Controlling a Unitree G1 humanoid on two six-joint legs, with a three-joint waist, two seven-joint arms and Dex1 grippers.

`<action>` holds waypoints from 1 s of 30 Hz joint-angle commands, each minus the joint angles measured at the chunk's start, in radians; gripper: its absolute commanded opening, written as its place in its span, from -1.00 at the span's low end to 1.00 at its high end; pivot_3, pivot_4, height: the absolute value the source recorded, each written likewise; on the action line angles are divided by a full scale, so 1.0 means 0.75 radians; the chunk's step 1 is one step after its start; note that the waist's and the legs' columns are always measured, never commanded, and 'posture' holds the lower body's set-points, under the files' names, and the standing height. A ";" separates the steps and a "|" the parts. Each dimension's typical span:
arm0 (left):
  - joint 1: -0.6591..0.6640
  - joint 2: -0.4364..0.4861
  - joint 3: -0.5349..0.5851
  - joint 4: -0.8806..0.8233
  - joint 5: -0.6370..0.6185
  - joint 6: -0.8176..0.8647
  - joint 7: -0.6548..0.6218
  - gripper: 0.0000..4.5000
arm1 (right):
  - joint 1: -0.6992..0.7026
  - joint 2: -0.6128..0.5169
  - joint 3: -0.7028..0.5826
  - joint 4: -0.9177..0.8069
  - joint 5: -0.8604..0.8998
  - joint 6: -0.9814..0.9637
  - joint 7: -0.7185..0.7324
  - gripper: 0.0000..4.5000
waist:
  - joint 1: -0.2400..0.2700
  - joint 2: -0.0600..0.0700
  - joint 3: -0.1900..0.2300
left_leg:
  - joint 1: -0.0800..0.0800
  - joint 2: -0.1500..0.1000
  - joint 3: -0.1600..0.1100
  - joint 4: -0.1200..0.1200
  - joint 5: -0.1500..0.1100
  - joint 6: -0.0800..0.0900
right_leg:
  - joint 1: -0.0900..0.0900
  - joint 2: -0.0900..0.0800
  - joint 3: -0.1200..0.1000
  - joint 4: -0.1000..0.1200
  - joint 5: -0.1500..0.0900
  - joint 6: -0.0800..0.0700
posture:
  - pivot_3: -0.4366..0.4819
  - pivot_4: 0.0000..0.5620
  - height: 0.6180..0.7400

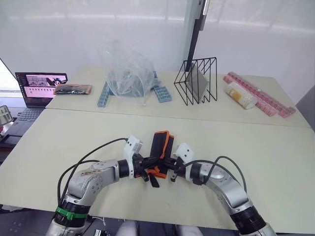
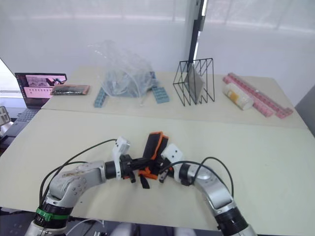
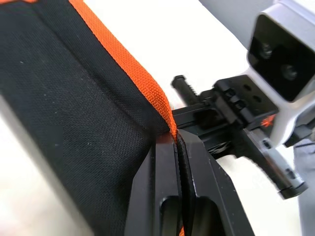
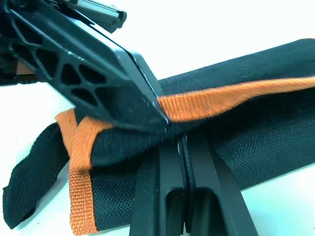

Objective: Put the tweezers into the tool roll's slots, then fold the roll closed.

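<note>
Near the front edge of the pale table (image 1: 256, 147), at its middle, the tool roll (image 1: 160, 145) lies folded, and both grippers meet at its near end. From the head views the left gripper (image 1: 146, 169) and right gripper (image 1: 167, 168) look like 1 dark knot against the fabric. The wrist views tell more: the left fingers (image 3: 162, 196) are pressed together on the roll's orange edge, and the right fingers (image 4: 167, 196) are clamped on the black cloth beside the orange trim. The cloth is coarse woven nylon; the trim is ribbed webbing. A black strap end (image 4: 29, 172) hangs loose.
</note>
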 commanded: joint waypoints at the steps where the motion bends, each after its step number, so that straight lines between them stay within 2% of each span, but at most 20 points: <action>1: 0.022 0.031 -0.037 -0.017 0.058 -0.024 -0.021 -0.99 | 0.027 -0.059 -0.070 0.034 -0.003 0.077 -0.016 -1.00 | 0.005 0.000 0.000 | -0.001 0.000 0.000 0.000 0.001 0.000 | -0.001 0.000 0.000 -0.001 0.001 0.001 | -0.05 -0.47 0.67; 13: -0.012 -0.031 -0.129 0.015 0.142 -0.051 -0.026 -0.99 | 0.025 -0.067 -0.138 -0.035 0.112 0.136 0.012 -1.00 | 0.034 0.000 0.000 | -0.009 -0.001 -0.001 0.000 0.001 0.001 | -0.003 -0.001 -0.002 -0.007 0.003 0.003 | -0.05 -0.47 0.67; 18: -0.016 -0.030 -0.173 0.030 0.183 -0.062 -0.052 -0.99 | 0.020 -0.101 -0.227 -0.059 0.210 0.217 0.048 -1.00 | 0.035 0.000 0.000 | -0.009 -0.002 -0.001 0.000 0.002 0.002 | -0.003 -0.002 -0.002 -0.007 0.004 0.003 | -0.05 -0.47 0.67; 22: -0.011 -0.036 -0.181 0.031 0.198 -0.063 -0.057 -0.99 | 0.004 -0.132 -0.294 -0.097 0.313 0.259 0.107 -1.00 | 0.034 0.000 0.000 | -0.011 -0.002 -0.001 0.000 0.002 0.002 | -0.003 -0.002 -0.003 -0.009 0.009 -0.006 | -0.05 -0.47 0.67; 25: -0.012 -0.038 -0.185 0.035 0.210 -0.064 -0.062 -0.99 | -0.035 -0.107 -0.316 -0.120 0.360 0.256 0.116 -1.00 | 0.030 0.000 0.000 | -0.012 -0.002 -0.001 0.000 0.002 0.002 | -0.004 -0.001 -0.003 -0.009 0.009 -0.006 | -0.05 -0.47 0.67; 30: -0.015 -0.042 -0.191 0.046 0.231 -0.074 -0.072 -0.99 | -0.111 -0.029 -0.245 -0.106 0.323 0.258 0.077 -1.00 | 0.032 0.001 0.000 | -0.012 -0.002 -0.001 0.000 0.002 0.002 | -0.005 -0.001 -0.003 -0.008 0.009 -0.006 | -0.05 -0.47 0.67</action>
